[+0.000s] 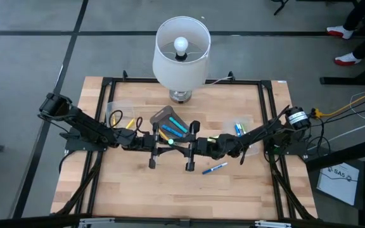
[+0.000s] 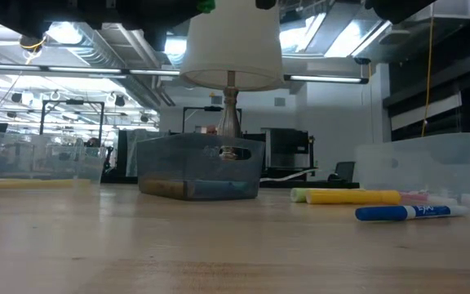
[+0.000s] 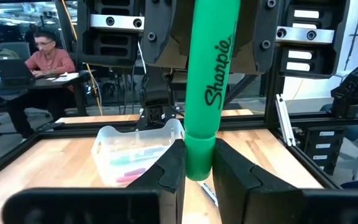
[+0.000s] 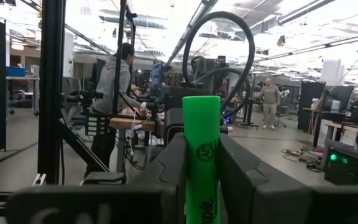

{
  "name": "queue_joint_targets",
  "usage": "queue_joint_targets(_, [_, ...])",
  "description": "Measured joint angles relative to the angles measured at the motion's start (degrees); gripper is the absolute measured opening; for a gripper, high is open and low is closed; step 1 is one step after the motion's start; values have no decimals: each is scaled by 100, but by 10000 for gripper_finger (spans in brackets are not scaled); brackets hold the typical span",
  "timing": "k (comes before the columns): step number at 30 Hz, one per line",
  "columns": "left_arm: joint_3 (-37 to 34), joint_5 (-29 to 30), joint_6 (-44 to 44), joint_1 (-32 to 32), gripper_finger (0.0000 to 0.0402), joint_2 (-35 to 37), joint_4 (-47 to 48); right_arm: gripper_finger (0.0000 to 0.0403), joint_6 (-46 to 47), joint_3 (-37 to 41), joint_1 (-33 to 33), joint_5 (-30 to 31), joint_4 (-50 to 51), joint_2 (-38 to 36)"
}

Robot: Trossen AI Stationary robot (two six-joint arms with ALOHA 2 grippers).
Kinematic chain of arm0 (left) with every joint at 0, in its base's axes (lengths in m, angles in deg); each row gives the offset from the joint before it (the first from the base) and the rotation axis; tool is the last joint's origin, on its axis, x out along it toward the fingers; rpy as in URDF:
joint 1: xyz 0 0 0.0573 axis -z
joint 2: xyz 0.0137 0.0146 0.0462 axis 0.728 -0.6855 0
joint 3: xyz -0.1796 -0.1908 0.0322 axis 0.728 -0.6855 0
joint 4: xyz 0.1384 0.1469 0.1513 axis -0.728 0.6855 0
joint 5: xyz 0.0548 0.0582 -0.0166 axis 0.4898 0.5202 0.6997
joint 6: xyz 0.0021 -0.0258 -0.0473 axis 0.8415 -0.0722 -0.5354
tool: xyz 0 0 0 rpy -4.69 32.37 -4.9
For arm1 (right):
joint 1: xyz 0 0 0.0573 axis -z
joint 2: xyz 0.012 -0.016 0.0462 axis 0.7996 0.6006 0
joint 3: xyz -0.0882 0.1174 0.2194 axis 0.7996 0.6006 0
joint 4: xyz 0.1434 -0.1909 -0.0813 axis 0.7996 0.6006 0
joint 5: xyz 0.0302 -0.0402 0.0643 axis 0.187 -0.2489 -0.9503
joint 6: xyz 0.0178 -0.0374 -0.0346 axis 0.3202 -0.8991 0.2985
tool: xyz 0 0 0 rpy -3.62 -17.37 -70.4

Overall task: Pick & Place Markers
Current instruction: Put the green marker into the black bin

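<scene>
Both arms meet above the middle of the wooden surface (image 1: 138, 190), and one green highlighter (image 3: 207, 93) spans the gap between them: the left gripper (image 3: 199, 177) pinches its cap end, the jaws pressed against the barrel on both sides, and the right gripper (image 4: 202, 186) pinches the opposite end in the same manner. The step in hand appears to be a handover of this marker from one arm to the other, carried out clear of the surface and just in front of the grey bin (image 1: 168, 121). The next move calls for one set of jaws to release while the other keeps its hold, after which the holding arm must carry the marker to its container; which arm gives and which receives cannot be determined from these views. Count of items: one green highlighter in the grip; one blue marker (image 1: 214, 168) lying loose on the surface near the right arm; one yellow highlighter (image 2: 353, 196) lying just behind it in the low view. The grey bin holds several markers, cyan and yellow among them, their exact number not readable. One clear tray (image 3: 135, 152) on the right side holds a few markers, and a second clear tray (image 1: 116, 114) stands on the left side with at least one yellow marker. One white lamp (image 1: 181, 54) stands at the rear edge
</scene>
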State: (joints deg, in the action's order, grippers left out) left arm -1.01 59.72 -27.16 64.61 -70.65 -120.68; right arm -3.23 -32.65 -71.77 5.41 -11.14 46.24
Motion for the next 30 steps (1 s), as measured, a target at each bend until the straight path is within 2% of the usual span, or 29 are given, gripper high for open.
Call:
queue_joint_targets(5, [2,10,-56,0,82,12,158,68,-5,11,-2,0,-5,8])
queue_joint_targets(17, [44,114,-146,2,198,151,227,68,-4,57,0,20,112,42])
queue_joint_targets(22, [44,26,-196,0,216,197,428,68,-24,57,-4,-14,116,42])
queue_joint_targets(30, [39,28,-495,-2,235,380,1258,68,-28,57,-4,-17,22,42])
